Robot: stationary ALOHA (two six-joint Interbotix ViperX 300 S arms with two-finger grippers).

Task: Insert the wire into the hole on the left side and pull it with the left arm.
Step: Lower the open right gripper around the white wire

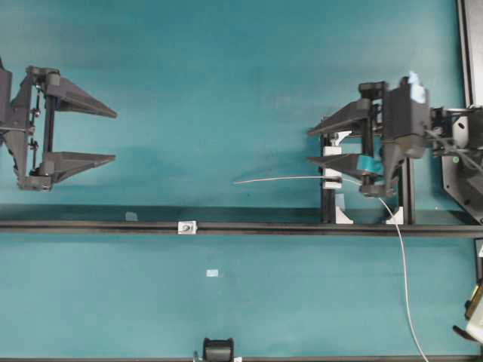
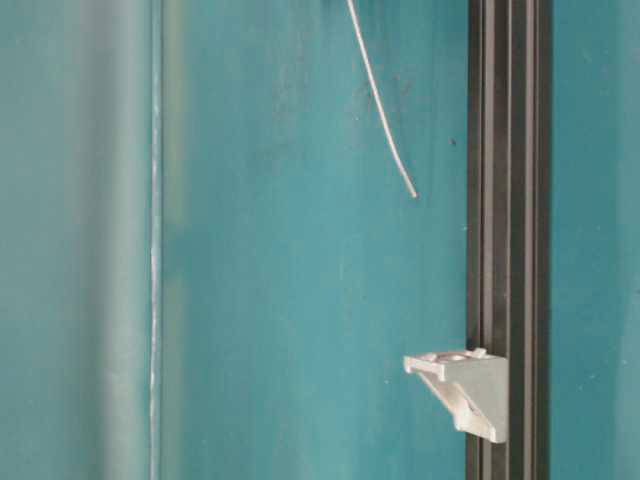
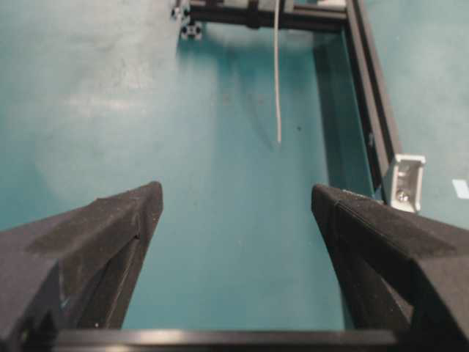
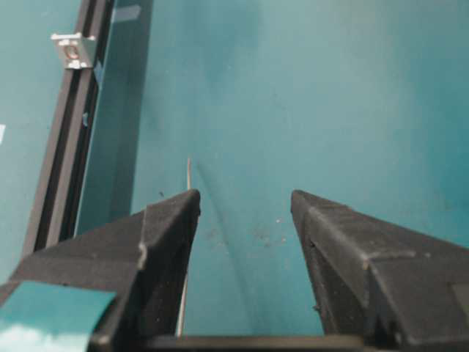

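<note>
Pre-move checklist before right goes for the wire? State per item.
1. Right gripper open: ok.
2. Left gripper open, far from the wire: ok.
3. Wire free, tip not in the hole: ok.
4. Wire between right fingers: not ok; in the right wrist view it runs under the left finger.
5. Hole block on the rail unobstructed: ok.
6. Tip height relative to the hole: cannot tell.

The table (image 1: 226, 60) is matt teal with faint scuffs. The left gripper (image 3: 234, 213) has rough, grainy black plastic fingers. The wire (image 1: 294, 179) looks smooth pale grey, the rail (image 2: 508, 200) satin black metal.
</note>
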